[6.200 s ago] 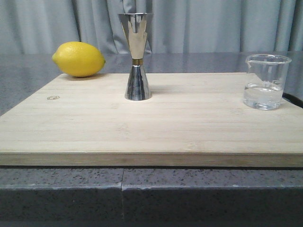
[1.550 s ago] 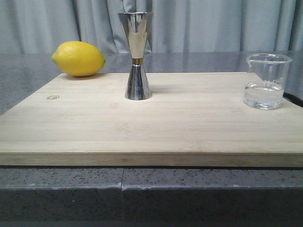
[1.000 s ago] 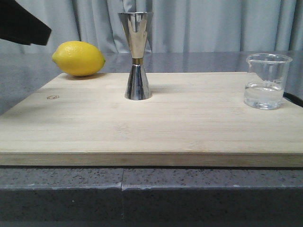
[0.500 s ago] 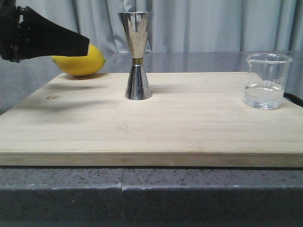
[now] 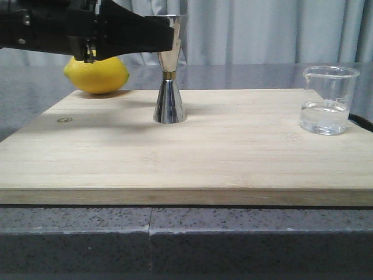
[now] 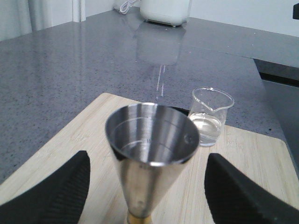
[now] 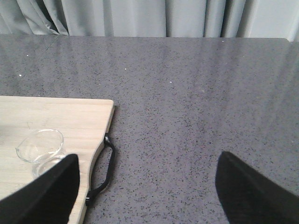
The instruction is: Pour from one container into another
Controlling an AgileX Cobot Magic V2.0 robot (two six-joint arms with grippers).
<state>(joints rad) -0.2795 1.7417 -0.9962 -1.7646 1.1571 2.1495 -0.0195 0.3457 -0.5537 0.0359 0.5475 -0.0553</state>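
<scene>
The steel jigger point(image 5: 169, 87) stands upright on the wooden board point(image 5: 192, 157), its gold band at the waist. My left gripper point(image 5: 165, 36) reaches in from the left at the height of the jigger's upper cup. In the left wrist view the jigger point(image 6: 149, 154) rises between my wide-apart fingers point(image 6: 51, 196), which do not touch it; the left gripper point(image 6: 147, 189) is open. The glass beaker point(image 5: 327, 100) with clear liquid sits at the board's right end. My right gripper point(image 7: 147, 196) hangs open over the grey counter beside the beaker point(image 7: 41, 150), holding nothing.
A yellow lemon point(image 5: 96, 73) lies at the board's back left corner, just under my left arm. A black strap handle point(image 7: 105, 168) hangs off the board's right edge. Grey curtains point(image 5: 262, 29) close the back.
My left arm has swept in from the upper left, past the lemon, until its open fingers stand either side of the jigger's upper cup. Jigger, beaker and lemon have not moved.
</scene>
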